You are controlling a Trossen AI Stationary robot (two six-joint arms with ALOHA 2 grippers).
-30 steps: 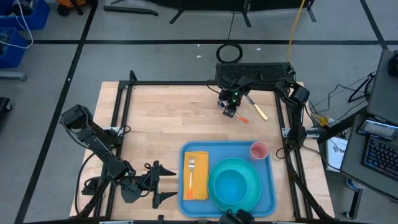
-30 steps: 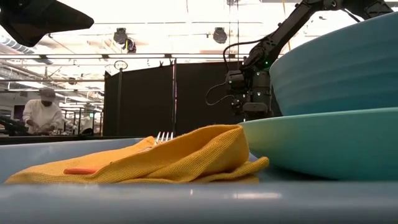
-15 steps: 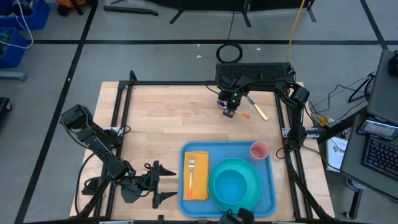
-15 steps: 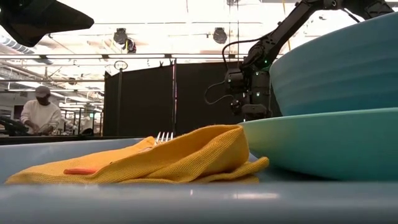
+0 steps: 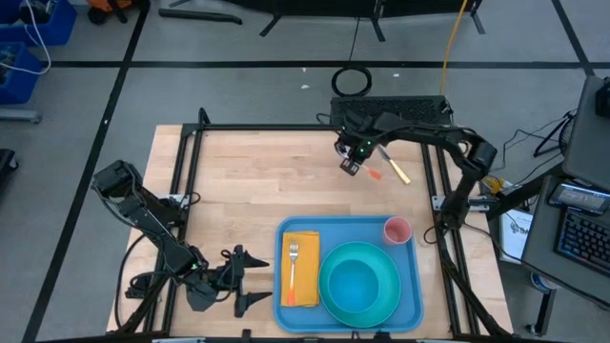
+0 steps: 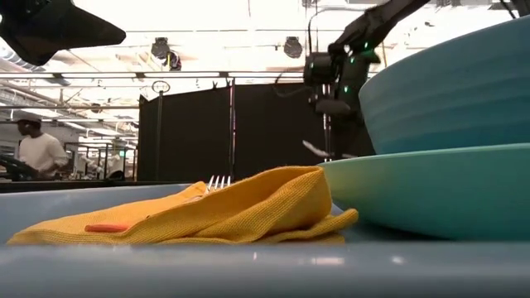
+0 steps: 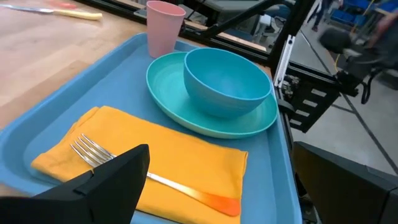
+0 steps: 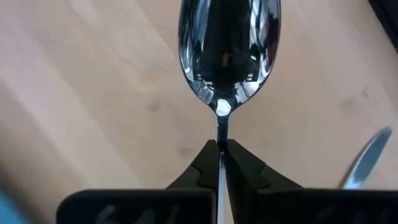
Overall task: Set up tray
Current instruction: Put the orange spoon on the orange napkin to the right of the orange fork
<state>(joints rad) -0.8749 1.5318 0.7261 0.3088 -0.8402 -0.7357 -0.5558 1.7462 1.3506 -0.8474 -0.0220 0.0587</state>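
So from the high view, the tray (image 5: 412, 276) sits at the near edge of the bench, toward the right corner, long axis running along that edge. It already carries a folded orange napkin (image 5: 303, 270) with a fork (image 5: 294, 266) on top, tines pointing to the far edge, plus a teal plate (image 5: 359, 284) with a bowl (image 5: 356, 283) in it and a pink cup (image 5: 396, 230) in its far right corner. The right gripper (image 5: 352, 167) is up near the far edge, right of centre, with a knife (image 5: 394, 167) lying on the wood just beside it. The left gripper (image 5: 250, 278) waits at the near left, just off the tray, fingers spread and holding nothing.

Low view: the right arm hangs high behind the bowl, with a spoon (image 6: 318, 150) dangling off the table.

Left wrist view just looks across the tray; the napkin's right part looks saved for cutlery.

Right wrist view is the clear one: fingers pinched tight on the spoon's thin neck, bowl end sticking out ahead. Gripping the neck probably keeps it from swinging on the way over.
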